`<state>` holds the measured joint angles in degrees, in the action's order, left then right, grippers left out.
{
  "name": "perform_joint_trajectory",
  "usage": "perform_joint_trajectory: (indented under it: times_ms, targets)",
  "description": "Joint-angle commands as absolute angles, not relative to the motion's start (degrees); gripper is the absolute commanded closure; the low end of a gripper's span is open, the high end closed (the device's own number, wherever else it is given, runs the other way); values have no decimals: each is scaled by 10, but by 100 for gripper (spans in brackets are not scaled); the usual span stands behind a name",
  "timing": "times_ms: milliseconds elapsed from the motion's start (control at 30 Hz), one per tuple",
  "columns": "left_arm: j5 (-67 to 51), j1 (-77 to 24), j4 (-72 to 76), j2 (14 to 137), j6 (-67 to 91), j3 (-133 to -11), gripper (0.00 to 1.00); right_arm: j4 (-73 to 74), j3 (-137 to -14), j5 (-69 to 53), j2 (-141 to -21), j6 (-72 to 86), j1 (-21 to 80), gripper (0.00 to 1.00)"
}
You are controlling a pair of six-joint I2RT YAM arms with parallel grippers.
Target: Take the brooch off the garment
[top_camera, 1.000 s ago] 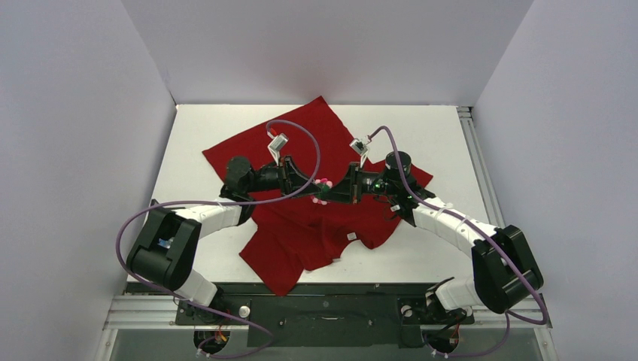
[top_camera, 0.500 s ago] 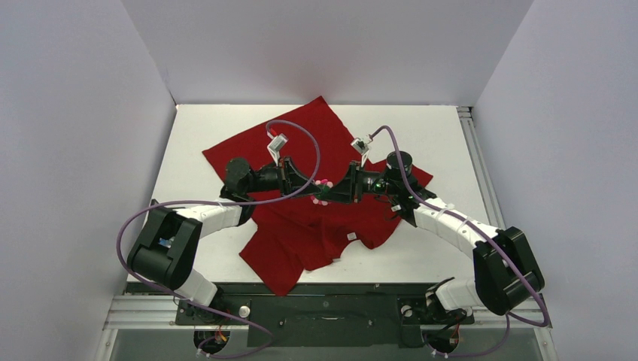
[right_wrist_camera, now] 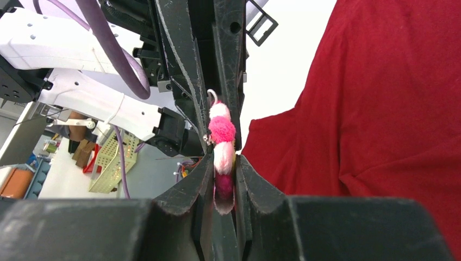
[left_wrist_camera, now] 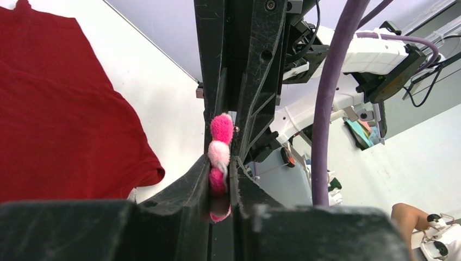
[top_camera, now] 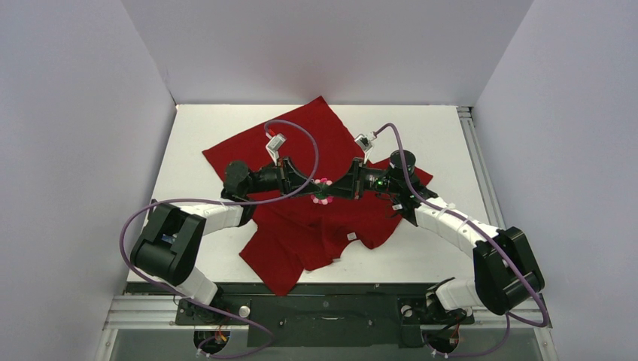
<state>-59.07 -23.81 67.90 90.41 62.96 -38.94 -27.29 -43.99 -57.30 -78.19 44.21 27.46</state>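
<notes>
While both arms meet over the middle of the table [top_camera: 195, 128] in the top view, left gripper [top_camera: 315, 192] and right gripper [top_camera: 330, 190] sit nose to nose on the brooch [top_camera: 322, 191]. It's held above the centre of the garment [top_camera: 301, 226], which lies crumpled on the table. Can't tell the finger gap from up here. White neck tag [top_camera: 350, 236] is too small to read; no other writing or brand shows.

Left wrist view: the left gripper's fingers [left_wrist_camera: 187, 187] are nearly closed, pinching the brooch's lower end edge-on. The right gripper's come in from the far side and clamp the upper part. Fuzzy pink and pale petals, a small metal bit at the side. No red cloth in the pinch; the shirt lies on the table off to one side.

Right wrist view: same thing mirrored. The right gripper's fingers [right_wrist_camera: 255, 185] are almost shut on the lower petals, the left's on the far end, with a thin wire loop poking out there.

Handling, my read: brooch is very light, and its petals are soft and squashy, so a hold there can slip. The stiff back is the better hold. The pin wire looks thin, so it's easy to bend or snag. The shirt is limp and will lift with any tug.
</notes>
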Motion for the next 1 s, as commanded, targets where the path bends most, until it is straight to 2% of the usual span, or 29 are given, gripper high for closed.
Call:
perform_joint_trajectory:
  times_ms: [0, 33, 100, 167, 233, 400, 567, 667, 733, 867, 967]
  targets:
    - [-577, -232, 743, 912, 648, -384, 83, -285, -447, -580, -765, 415, 280, 100]
    - [-577, -228, 745, 911, 649, -383, 76, -283, -447, -581, -765, 413, 280, 100]
    - [-575, -222, 747, 908, 647, -379, 70, -281, -447, -582, -765, 412, 280, 100]
    - [-576, -217, 744, 905, 644, -377, 69, -280, -446, -583, -766, 412, 280, 100]
    - [-576, -216, 744, 903, 642, -376, 71, -279, -447, -585, -766, 412, 280, 100]
    - [-577, -218, 739, 904, 635, -373, 89, -285, -447, -588, -767, 418, 280, 100]
    - [-587, -231, 737, 902, 627, -374, 91, -297, -448, -586, -770, 428, 280, 100]
    - [-584, -236, 718, 896, 618, -373, 100, -299, -452, -584, -773, 434, 280, 82]
    - [-581, -236, 718, 896, 621, -373, 100, -299, -453, -582, -773, 435, 280, 75]
    - [-572, -234, 721, 897, 628, -370, 100, -299, -452, -580, -775, 435, 280, 73]
    - [-568, -233, 731, 902, 639, -369, 100, -299, -451, -580, -775, 434, 280, 75]
